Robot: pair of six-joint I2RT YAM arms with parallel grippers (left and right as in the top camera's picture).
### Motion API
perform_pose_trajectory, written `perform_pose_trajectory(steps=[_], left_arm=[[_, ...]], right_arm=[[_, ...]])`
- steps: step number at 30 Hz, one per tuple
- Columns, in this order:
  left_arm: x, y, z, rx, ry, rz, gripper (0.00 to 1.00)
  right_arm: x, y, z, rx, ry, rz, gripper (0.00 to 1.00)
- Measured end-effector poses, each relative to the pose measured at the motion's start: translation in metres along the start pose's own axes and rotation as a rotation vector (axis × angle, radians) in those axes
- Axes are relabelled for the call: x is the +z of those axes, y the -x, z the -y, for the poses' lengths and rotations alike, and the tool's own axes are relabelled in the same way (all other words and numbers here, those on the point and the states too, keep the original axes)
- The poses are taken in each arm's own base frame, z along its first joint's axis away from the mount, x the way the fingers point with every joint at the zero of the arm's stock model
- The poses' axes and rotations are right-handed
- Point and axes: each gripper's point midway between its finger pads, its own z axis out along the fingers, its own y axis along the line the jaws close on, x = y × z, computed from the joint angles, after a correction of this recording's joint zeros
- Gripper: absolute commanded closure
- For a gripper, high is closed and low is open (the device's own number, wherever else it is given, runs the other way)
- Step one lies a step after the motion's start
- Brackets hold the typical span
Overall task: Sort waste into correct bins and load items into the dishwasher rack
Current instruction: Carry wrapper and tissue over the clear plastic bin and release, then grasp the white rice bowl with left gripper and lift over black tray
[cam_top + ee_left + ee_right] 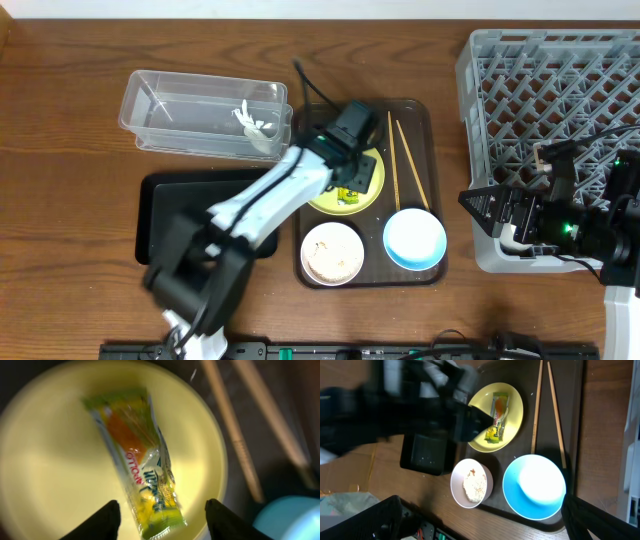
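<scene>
A yellow and green snack wrapper lies on a yellow plate on the brown tray. My left gripper hangs open just above the wrapper, a finger on each side of its near end. The wrapper also shows in the right wrist view and overhead. Two chopsticks, a blue bowl and a white bowl with crumbs are on the tray. My right gripper is open and empty, right of the tray and raised at the left edge of the grey dishwasher rack.
A clear plastic bin with a white scrap inside stands at the back left. A black tray lies left of the brown tray, partly under my left arm. The rack fills the right side of the table.
</scene>
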Motion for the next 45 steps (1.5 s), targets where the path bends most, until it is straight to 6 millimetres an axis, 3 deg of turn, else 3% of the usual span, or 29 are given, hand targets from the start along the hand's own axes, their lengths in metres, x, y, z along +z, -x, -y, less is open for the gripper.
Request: perform_pose_trajectory(steps=[4, 9, 14, 16, 20, 23, 26, 27, 29, 30, 32, 35, 40, 45], left_arm=[[0.04, -0.023, -0.009, -0.015, 0.033, -0.097, 0.5], [0.041, -0.021, -0.01, -0.029, 0.039, -0.088, 0.89], [0.035, -0.029, -0.014, -0.034, 0.051, -0.121, 0.94], [0.025, -0.025, -0.015, -0.039, 0.049, -0.108, 0.94], [-0.021, 0.005, -0.025, -0.073, 0.042, 0.023, 0.94], [-0.069, 0.039, -0.053, -0.136, 0.073, 0.176, 0.94], [-0.103, 0.065, -0.092, -0.21, 0.124, 0.298, 0.94], [-0.109, 0.072, -0.108, -0.24, 0.144, 0.327, 0.93], [-0.115, 0.078, -0.14, -0.294, 0.188, 0.358, 0.83], [-0.114, 0.079, -0.158, -0.33, 0.208, 0.365, 0.68], [-0.109, 0.08, -0.182, -0.363, 0.233, 0.366, 0.47], [-0.102, 0.08, -0.2, -0.389, 0.244, 0.36, 0.37], [-0.1, 0.071, -0.195, -0.376, 0.228, 0.319, 0.34], [-0.119, 0.053, -0.167, -0.335, 0.204, 0.272, 0.36]], right_arm=[[0.0, 0.0, 0.0, 0.0, -0.002, 0.0, 0.01], [0.0, 0.0, 0.001, -0.002, -0.005, -0.001, 0.01], [0.0, 0.0, 0.002, -0.002, -0.013, -0.001, 0.01], [0.0, 0.0, 0.003, -0.002, -0.016, -0.001, 0.01], [0.0, 0.0, 0.003, -0.003, -0.018, -0.001, 0.01], [0.0, 0.0, 0.003, -0.003, -0.018, -0.001, 0.01], [0.0, 0.0, 0.003, -0.002, -0.018, -0.001, 0.01], [0.0, 0.0, 0.003, -0.003, -0.018, -0.001, 0.01], [0.0, 0.0, 0.003, -0.003, -0.018, -0.001, 0.01], [0.0, 0.0, 0.003, -0.002, -0.018, -0.001, 0.02], [0.0, 0.0, 0.003, -0.002, -0.018, -0.001, 0.01], [0.0, 0.0, 0.003, -0.002, -0.018, -0.001, 0.01], [0.0, 0.0, 0.003, -0.002, -0.018, -0.001, 0.01], [0.0, 0.0, 0.003, -0.003, -0.018, -0.001, 0.01]])
